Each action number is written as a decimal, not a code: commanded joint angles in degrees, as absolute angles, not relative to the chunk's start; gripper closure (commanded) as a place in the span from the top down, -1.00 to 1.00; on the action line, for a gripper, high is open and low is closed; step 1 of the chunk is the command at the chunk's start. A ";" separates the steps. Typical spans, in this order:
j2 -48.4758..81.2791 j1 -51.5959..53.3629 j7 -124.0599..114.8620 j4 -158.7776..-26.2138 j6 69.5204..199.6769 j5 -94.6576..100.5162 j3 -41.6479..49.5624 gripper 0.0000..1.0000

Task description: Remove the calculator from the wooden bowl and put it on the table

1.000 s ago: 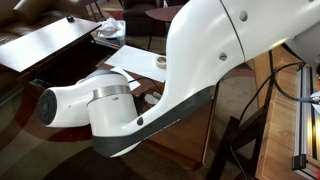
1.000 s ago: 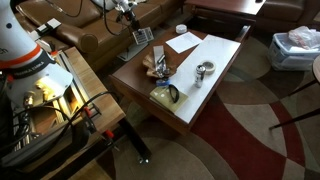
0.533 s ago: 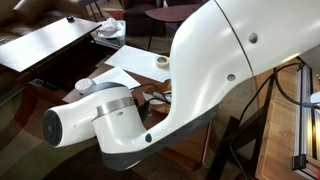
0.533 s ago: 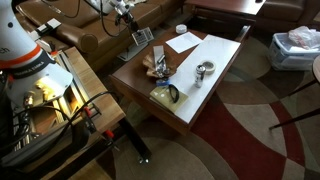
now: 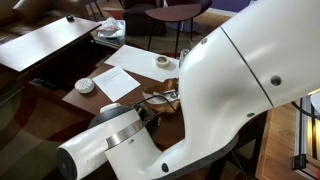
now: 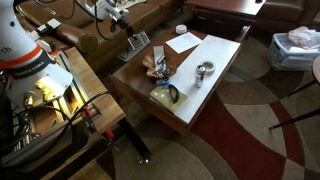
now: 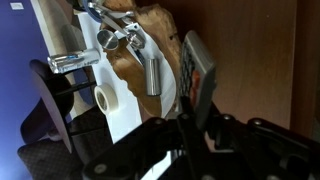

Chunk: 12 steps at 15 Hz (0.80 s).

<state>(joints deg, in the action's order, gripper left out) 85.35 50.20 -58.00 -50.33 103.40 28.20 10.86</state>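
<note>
My gripper (image 7: 190, 128) is shut on the calculator (image 7: 196, 72), a flat grey device with dark keys that stands on edge between the fingers. In an exterior view the gripper (image 6: 128, 30) holds the calculator (image 6: 140, 40) in the air over the far left edge of the dark wooden table (image 6: 135, 75), apart from the wooden bowl (image 6: 157, 67). In the wrist view the wooden bowl (image 7: 135, 60) holds metal utensils and lies left of the calculator, with bare table (image 7: 260, 60) to the right.
White paper (image 6: 185, 42), a small white bowl (image 6: 181, 30), a metal object (image 6: 203, 70) and a yellowish object (image 6: 163, 95) lie on the table. A tape roll (image 7: 105, 98) sits by the paper. My arm (image 5: 230, 100) blocks much of an exterior view; a sofa (image 6: 90, 40) stands behind.
The gripper has moved a little left and away from the bowl with the calculator in it. The arm has swung lower across an exterior view.
</note>
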 commanded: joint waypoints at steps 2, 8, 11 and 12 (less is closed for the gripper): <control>85.38 50.14 -55.82 -53.98 103.20 29.47 10.48 -0.91; 85.45 49.29 -51.33 -57.13 111.08 30.09 9.56 -0.91; 85.46 49.04 -49.38 -58.45 116.31 29.64 9.49 -0.91; 85.47 49.02 -48.87 -58.95 117.12 29.44 9.65 -0.91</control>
